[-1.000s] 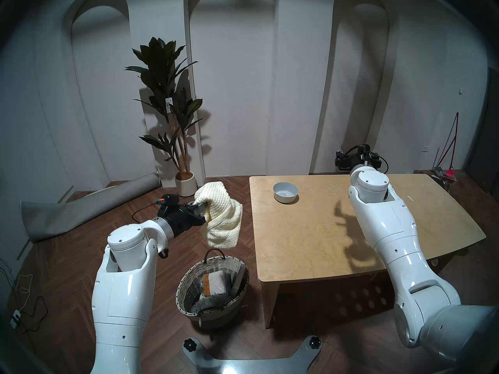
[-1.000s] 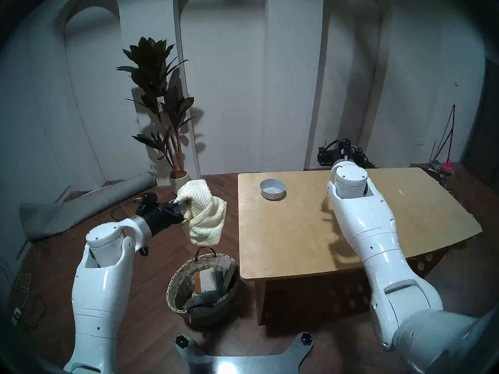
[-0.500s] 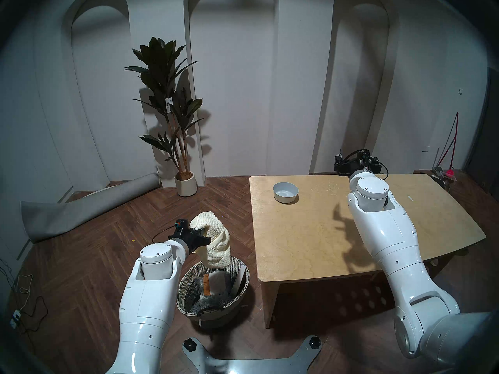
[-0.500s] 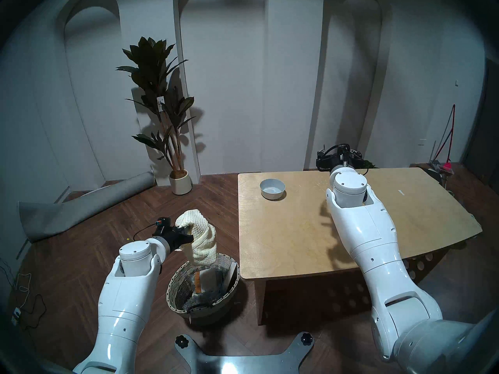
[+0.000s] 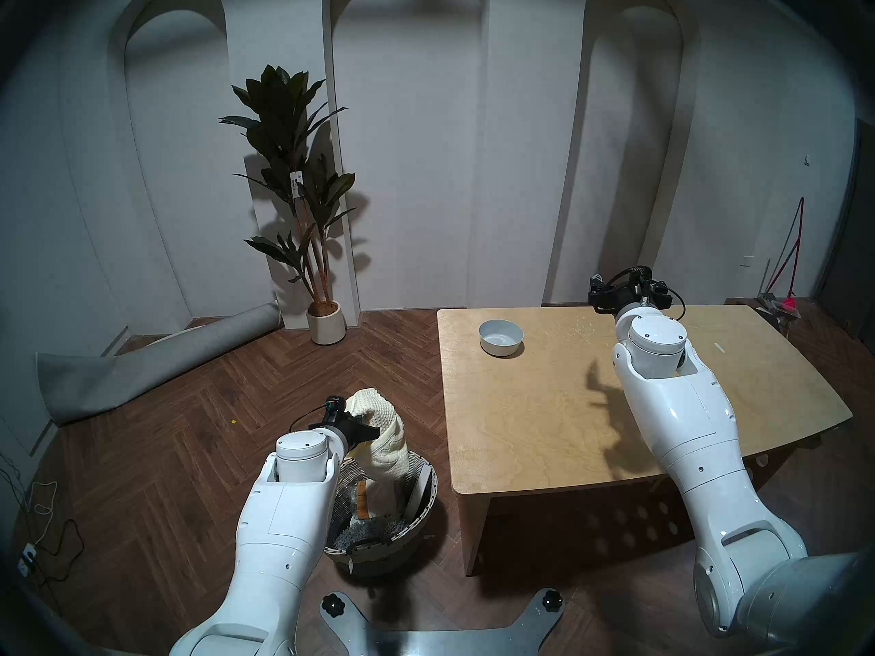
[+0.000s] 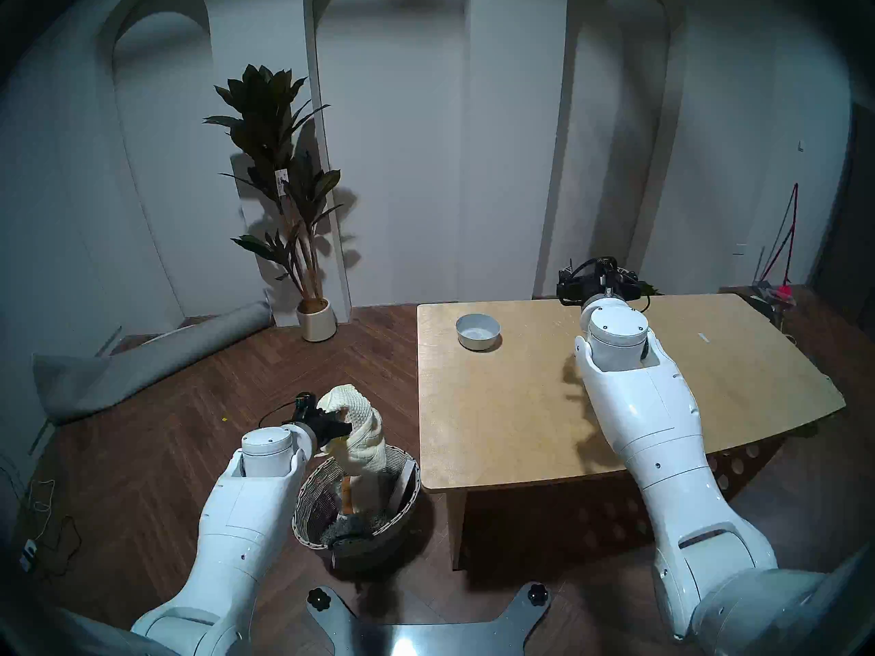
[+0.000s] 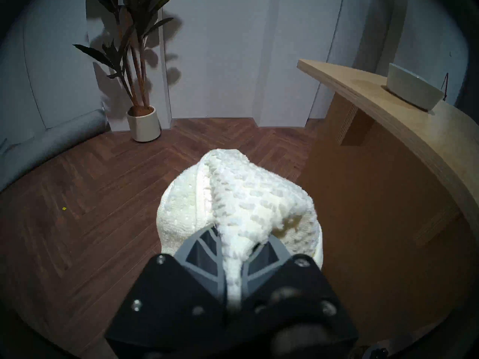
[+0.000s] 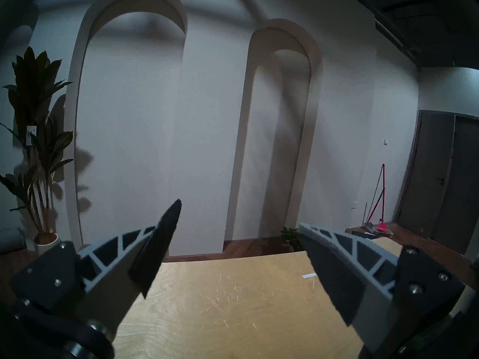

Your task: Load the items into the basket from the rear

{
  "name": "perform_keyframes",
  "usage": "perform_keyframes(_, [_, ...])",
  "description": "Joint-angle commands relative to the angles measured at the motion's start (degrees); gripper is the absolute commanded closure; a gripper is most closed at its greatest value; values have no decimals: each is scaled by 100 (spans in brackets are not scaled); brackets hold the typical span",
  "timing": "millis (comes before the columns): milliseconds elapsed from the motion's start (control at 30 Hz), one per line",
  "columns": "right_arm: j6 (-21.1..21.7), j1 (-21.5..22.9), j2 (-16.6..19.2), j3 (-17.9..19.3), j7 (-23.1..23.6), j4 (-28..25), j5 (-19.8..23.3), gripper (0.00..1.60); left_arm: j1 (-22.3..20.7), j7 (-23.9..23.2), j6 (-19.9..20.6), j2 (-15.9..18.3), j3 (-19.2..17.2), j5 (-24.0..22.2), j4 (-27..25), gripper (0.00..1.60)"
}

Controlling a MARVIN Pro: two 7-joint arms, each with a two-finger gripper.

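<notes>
Hanging from the left gripper, a cream-yellow waffle-knit towel droops with its long axis nearly upright, its lower end dipping inside the round woven wicker basket on the dark herringbone wood floor. The left wrist view alone shows the grip close up: a fold of towel lies pinched between the two grey fingers, the rest bulging ahead and hiding the basket completely. The head views alone show the basket's contents: a whitish package with an orange-brown band, mostly in view below the towel, a grey shaggy cloth at the near side, and a flat box leaning on the right wall. A small round pale grey-white bowl sits near the far left corner of the light wooden table. The right gripper hangs level above the table's far edge, fingers spread wide and empty. The left forearm hides the basket's left rim.
</notes>
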Motion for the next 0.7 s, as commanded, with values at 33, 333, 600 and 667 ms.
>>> perform_keyframes(33, [-4, 7, 39, 40, 33, -242, 45, 0, -453, 157, -223, 147, 227, 325, 336, 0])
perform_keyframes(333, [28, -13, 95, 37, 50, -281, 90, 0, -397, 173, -247, 114, 325, 364, 516, 0])
perform_keyframes(600, [815, 211, 72, -244, -71, -161, 97, 0, -44, 261, -673, 1, 96, 127, -220, 0])
perform_keyframes(667, [1005, 276, -126, -177, -179, -161, 250, 0, 36, 282, -659, 7, 78, 120, -396, 0])
